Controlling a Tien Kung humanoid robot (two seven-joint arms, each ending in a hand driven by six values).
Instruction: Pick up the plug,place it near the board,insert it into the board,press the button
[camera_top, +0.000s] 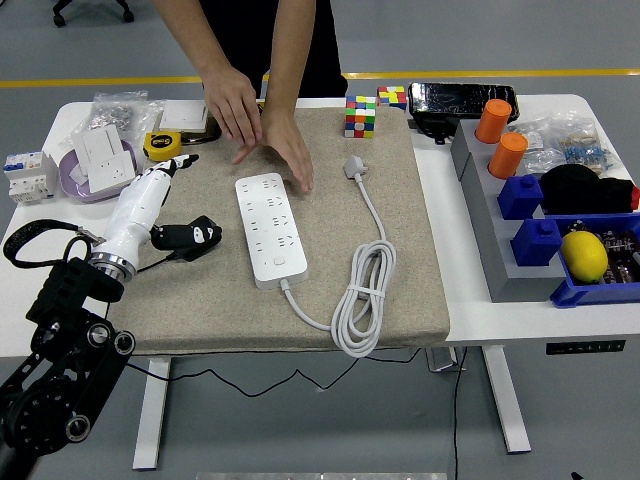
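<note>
A white power strip (271, 226) lies lengthwise on the beige mat (420, 250), its cord coiled in loops (364, 305) to its right. The grey plug (353, 166) rests on the mat at the far end of that cord. My left hand (178, 205), white with black fingers, hovers over the mat's left edge, left of the strip, fingers relaxed and holding nothing. A person's two hands (262, 132) are over the mat just beyond the strip's far end. My right arm is out of sight.
A yellow tape measure (162, 145), a purple tray with white parts (100, 165) and a breaker (27, 177) sit at the left. Two puzzle cubes (361, 115) stand at the mat's far edge. Grey rack with orange cups (500, 135), blue bins and a lemon (585, 255) fill the right.
</note>
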